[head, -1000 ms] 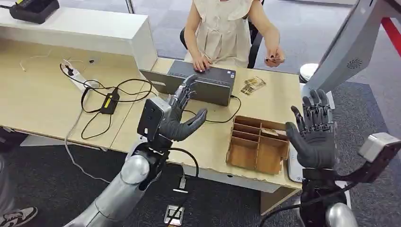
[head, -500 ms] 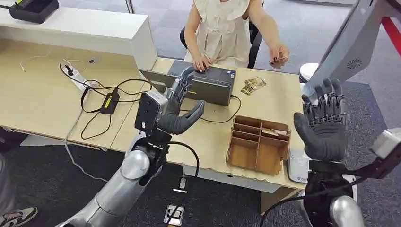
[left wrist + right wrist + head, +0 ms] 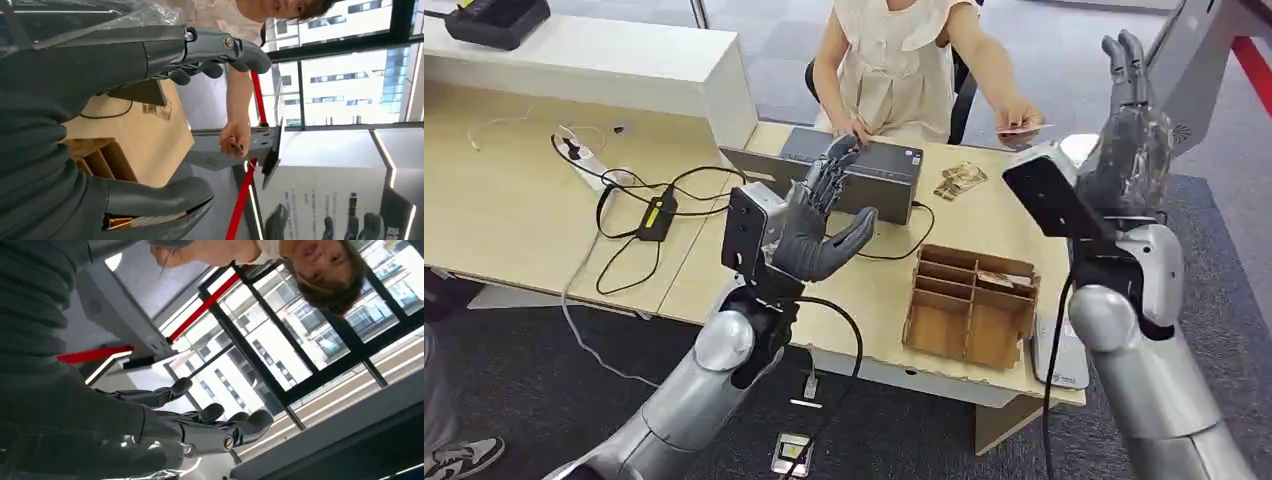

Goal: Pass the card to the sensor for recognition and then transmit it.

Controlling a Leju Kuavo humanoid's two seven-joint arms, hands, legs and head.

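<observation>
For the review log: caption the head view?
Right hand raised open toward the person's card; left hand open over desk.

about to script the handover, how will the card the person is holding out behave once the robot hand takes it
The card looks thin and flat, held level between a person's fingertips, so it is probably light and fairly stiff. Its smooth faces may slip between the right hand's thick fingers. With its fingers apart, that hand would likely need an edge pinch.
</observation>
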